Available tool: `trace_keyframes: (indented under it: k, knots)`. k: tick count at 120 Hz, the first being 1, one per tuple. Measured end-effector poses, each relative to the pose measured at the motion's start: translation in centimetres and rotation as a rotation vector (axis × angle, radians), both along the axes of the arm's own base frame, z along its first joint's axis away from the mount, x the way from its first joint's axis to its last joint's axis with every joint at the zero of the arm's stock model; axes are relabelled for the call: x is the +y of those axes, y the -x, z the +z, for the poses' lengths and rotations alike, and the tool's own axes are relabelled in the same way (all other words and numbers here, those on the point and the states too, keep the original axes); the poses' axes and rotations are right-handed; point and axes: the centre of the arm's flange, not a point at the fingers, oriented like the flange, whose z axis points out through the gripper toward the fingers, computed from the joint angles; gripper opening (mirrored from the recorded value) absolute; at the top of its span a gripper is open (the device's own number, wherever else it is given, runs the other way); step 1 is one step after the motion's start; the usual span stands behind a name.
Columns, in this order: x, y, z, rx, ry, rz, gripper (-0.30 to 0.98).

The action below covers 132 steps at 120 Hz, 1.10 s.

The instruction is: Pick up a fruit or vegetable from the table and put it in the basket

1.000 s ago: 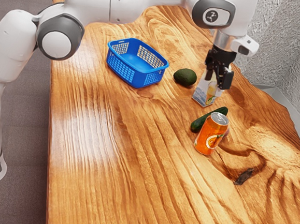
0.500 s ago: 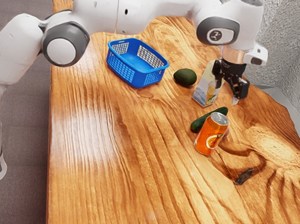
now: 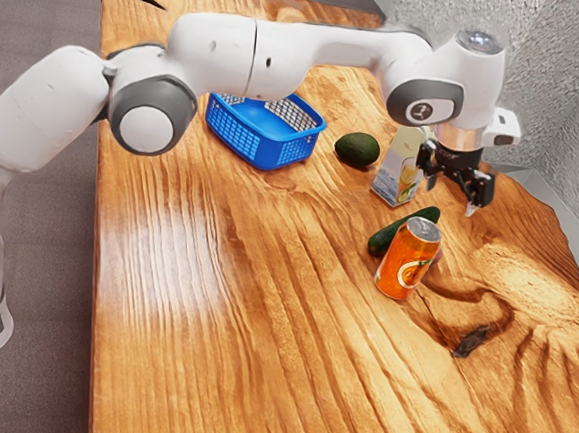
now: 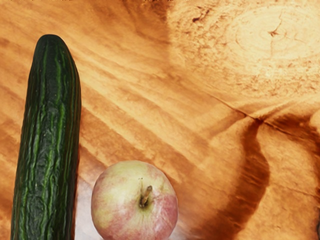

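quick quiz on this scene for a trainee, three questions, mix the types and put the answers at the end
1. True or false: the pincer is open.
2. Fill in the missing word: in the wrist view, the apple lies beside a long, dark green ______.
3. Multiple choice: in the exterior view, which of these is closest to the basket?
a) the orange can
b) the avocado
c) the apple

Key: 1. true; 2. cucumber; 3. b
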Motion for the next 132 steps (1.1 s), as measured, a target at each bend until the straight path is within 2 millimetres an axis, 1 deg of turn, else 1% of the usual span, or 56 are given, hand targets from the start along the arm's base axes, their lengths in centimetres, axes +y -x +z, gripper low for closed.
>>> trace_keyframes:
  k: [4,16,42,64,78,98,110,132]
  knots:
    - [0.2,-0.3,-0.6,0.0,-0.006,0.014,0.69]
    - [1.8,-1.1,-2.5,0.006,-0.02,0.061,0.69]
    - [5.5,-1.8,-3.6,-0.002,-0.013,0.14,0.69]
    - [6.1,-1.8,-3.8,-0.006,-0.011,0.164,0.69]
    - [6.8,-2.3,-5.5,0.012,-0.017,0.183,0.69]
    - [7.9,-3.0,-8.5,0.047,-0.023,0.207,0.69]
    - [9.0,-3.1,-9.6,0.058,-0.022,0.225,0.69]
    - [9.3,-3.5,-11.5,0.075,-0.021,0.232,0.69]
